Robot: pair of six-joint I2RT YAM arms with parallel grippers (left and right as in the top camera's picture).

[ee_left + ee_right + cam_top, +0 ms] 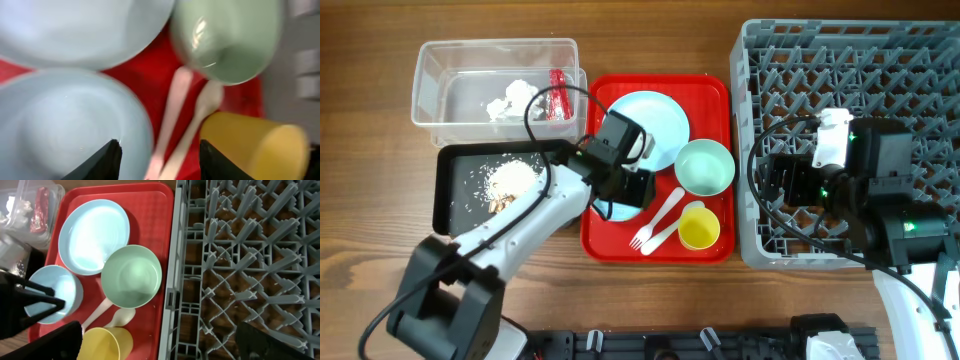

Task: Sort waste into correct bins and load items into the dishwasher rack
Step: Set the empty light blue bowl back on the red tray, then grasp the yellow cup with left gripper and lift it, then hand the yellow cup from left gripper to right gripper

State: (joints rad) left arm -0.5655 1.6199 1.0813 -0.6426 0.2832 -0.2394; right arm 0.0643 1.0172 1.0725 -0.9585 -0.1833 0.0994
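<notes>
Crockery crowds the red tray as the left gripper hangs over the small blue bowl on the tray's left side. Its jaws are apart and empty, with one finger above the bowl's inside and the other above the tray just outside the rim. From where I stand, the step in hand looks like lifting this bowl for the dishwasher rack on the right. To do it well, the arm should drop straight down so the bowl's wall sits between the fingers. It should then close firmly on that wall alone and lift clear before swinging across. The margin is thin. The white fork and spoon lie just beside the bowl, with the yellow cup close against the spoon, and the outer finger could catch a handle on the way down. The blue plate and green bowl sit further back on the tray. The right gripper hovers over the rack, jaws wide and holding nothing, well placed to take a handover. Over in the clear tub lie the tissue and red wrapper; rice scraps lie in the black tray.
</notes>
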